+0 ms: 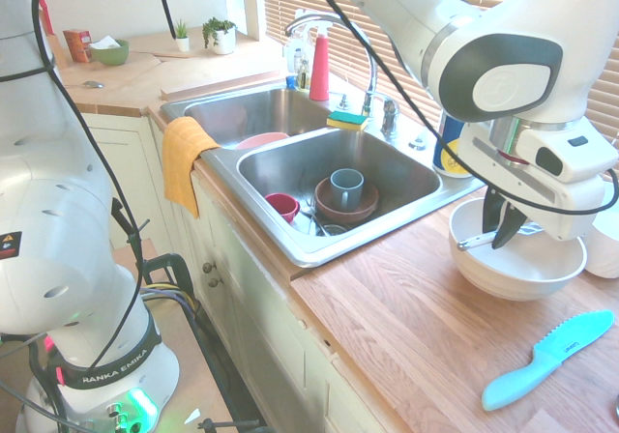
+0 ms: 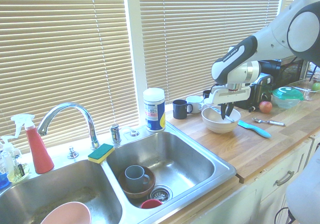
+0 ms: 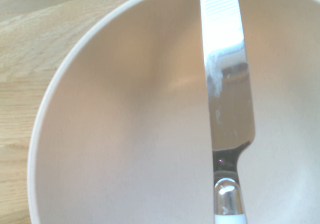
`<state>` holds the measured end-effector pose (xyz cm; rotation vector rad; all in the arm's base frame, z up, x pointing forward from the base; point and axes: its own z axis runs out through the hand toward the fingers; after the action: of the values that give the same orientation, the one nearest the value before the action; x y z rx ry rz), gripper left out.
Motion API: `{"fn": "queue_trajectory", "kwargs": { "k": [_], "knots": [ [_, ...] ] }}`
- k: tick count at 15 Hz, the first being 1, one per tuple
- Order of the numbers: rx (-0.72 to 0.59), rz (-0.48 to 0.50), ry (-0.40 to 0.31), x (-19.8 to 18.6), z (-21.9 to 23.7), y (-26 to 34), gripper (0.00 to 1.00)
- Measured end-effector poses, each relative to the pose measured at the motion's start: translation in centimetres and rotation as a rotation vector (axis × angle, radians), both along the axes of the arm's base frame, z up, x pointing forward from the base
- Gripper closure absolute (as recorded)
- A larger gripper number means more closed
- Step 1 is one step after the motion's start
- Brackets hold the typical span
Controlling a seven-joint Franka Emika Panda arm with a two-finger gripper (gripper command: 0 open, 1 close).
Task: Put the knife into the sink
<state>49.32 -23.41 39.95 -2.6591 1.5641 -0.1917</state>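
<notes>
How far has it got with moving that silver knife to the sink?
Done: the gripper has reached into the white bowl and shut on the knife. In hand: the knife sits across the bowl, not yet lifted. Left: raising it, carrying it over to the sink and dropping it in.

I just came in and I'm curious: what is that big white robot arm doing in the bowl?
The white robot arm's gripper reaches straight down into the white round bowl on the wooden counter. Its fingers are shut on the slim silver metal knife lying across the bowl. The knife has not yet been moved to the stainless-steel double sink, which already holds dishes.
</notes>
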Motion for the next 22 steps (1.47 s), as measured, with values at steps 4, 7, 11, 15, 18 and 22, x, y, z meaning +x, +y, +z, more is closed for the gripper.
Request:
{"fn": "queue_trajectory", "kwargs": {
  "k": [4,7,11,15,18,22],
  "knots": [
    [-0.006,0.031,-0.041,0.5,4.3,1.5,1.0],
    [-0.017,0.1,-0.088,1.1,9.4,7.3,1.0],
    [-0.032,0.185,-0.077,2.5,9.7,19.2,1.0],
    [-0.037,0.214,-0.044,1.8,5.8,29.2,1.0],
    [-0.049,0.196,-0.041,1.4,1.3,33.5,1.0],
    [-0.067,0.189,-0.038,1.2,-4.8,36.7,1.0]
  ]
}}
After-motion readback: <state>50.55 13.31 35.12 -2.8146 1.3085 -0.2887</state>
